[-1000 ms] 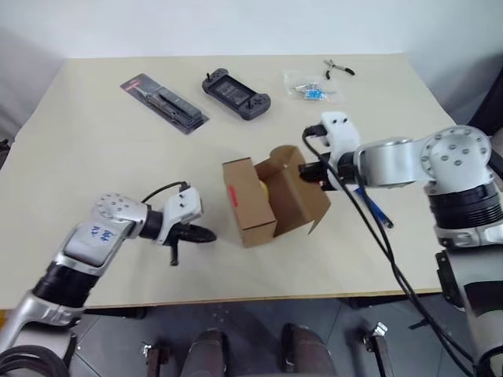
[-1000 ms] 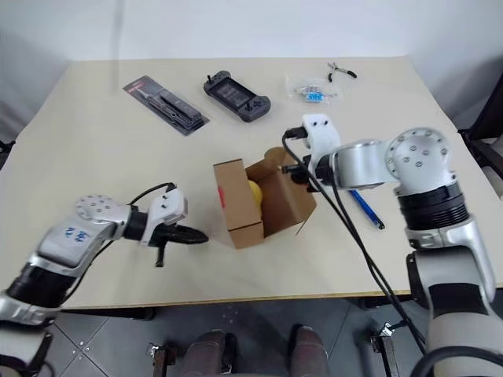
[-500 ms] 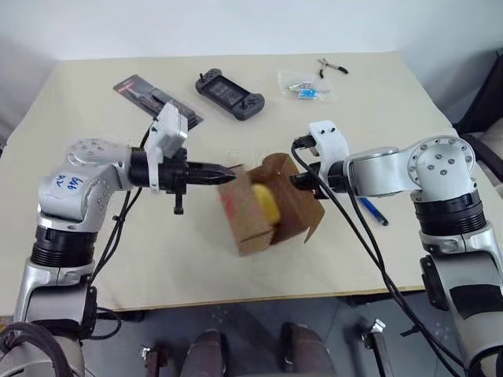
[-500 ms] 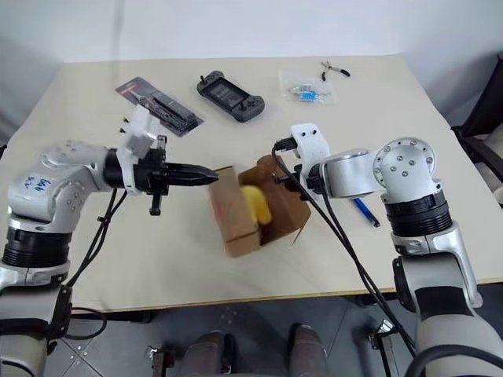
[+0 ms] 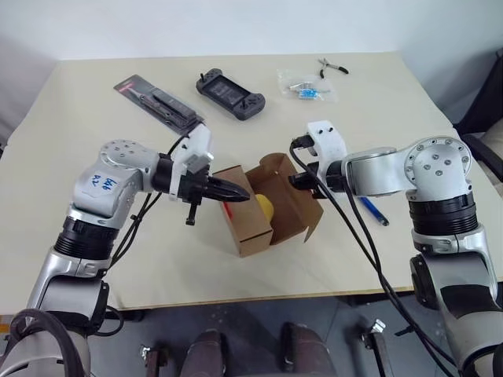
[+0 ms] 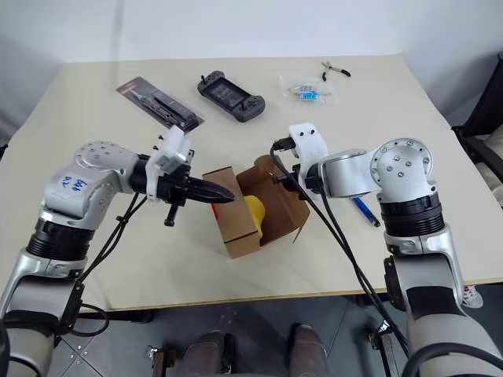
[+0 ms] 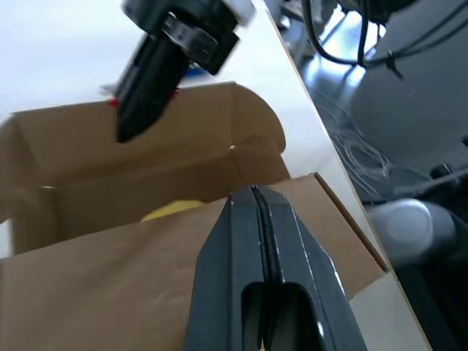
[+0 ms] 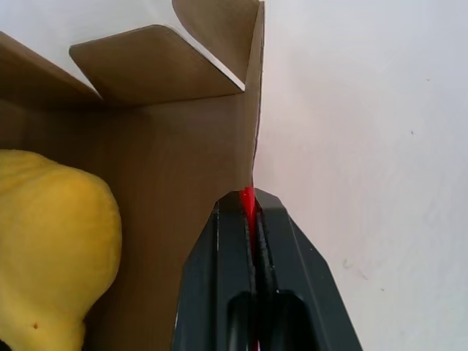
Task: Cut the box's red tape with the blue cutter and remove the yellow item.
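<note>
The right gripper (image 8: 252, 201) is pinched shut on the edge of the box's (image 5: 255, 224) raised flap, a sliver of red tape (image 8: 248, 199) caught between its fingers, so it appears to be steadying the open box on the table (image 5: 94, 157). The left gripper (image 5: 240, 195), fingers pressed together and holding nothing, points across at the near top edge of the box, its tip right at the opening. The cutting looks done: the flaps stand open and the yellow item (image 5: 265, 206) sits inside, so the step in hand is taking it out. For that the left fingers would need to spread, dip past the near wall and close on the soft lump; from the head views I cannot tell whether the tip already touches the cardboard. The blue cutter (image 5: 372, 210) lies on the table beyond the right forearm. Well apart at the far side lie a packaged black tool (image 5: 161, 100), a dark handheld console (image 5: 230, 92), a clear bag (image 5: 306, 85) and small pliers (image 5: 333, 67), none in the way; only the near wall and flap crowd the reach.
</note>
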